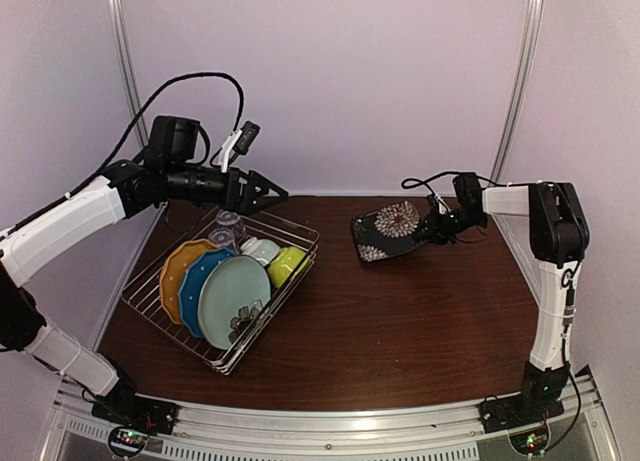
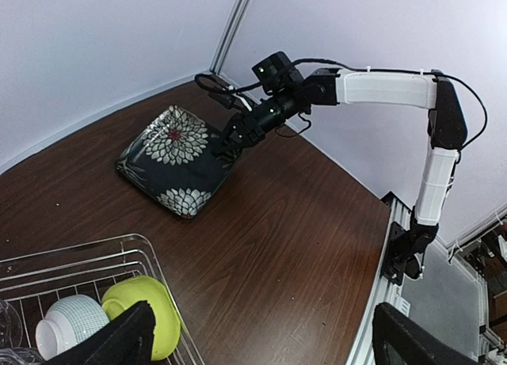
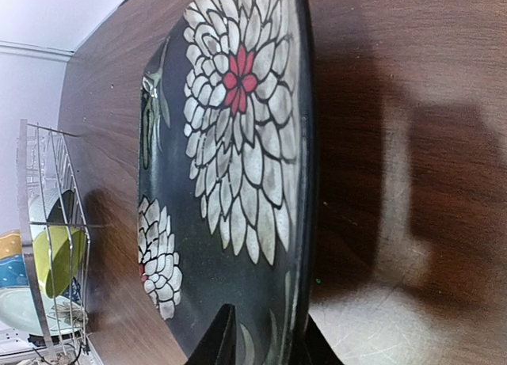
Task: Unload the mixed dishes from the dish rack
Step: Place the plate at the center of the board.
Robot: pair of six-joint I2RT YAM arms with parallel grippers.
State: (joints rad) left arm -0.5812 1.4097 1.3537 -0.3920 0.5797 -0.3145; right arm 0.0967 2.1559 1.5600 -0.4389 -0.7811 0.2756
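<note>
- Right gripper (image 1: 430,229) straddles one rim of the dark rounded-square ceramic plate with white flower heads (image 1: 388,231). A finger sits on each face, but I cannot tell whether they pinch it or stand slack.
- Toward the near-left corner of the dark brown wooden table (image 1: 400,331) stands the silver wire dish rack (image 1: 165,328). The pale teal round plate (image 1: 232,299) is foremost, with the blue round plate (image 1: 200,276) and orange-yellow round plate (image 1: 175,271) behind it, all on edge between the prongs.
- Further in lie the lime-green bowl (image 1: 287,264) and the small pale ribbed bowl (image 1: 262,249), with a clear glass (image 1: 230,226) at the rack's far end.
- Left gripper (image 1: 268,193) hovers above that far end, jaws spread wide and empty.
- Toward the far-right corner, well apart from the rack, the dark plate rests on the wood and looks slightly tilted.
- The glazed plates are probably stiff, slick and easily chipped, so each is best pinched at its top rim and lifted straight up. The bowls offer a rim to grip. The glass looks lightest and most fragile and needs a gentle grip on its wall.
</note>
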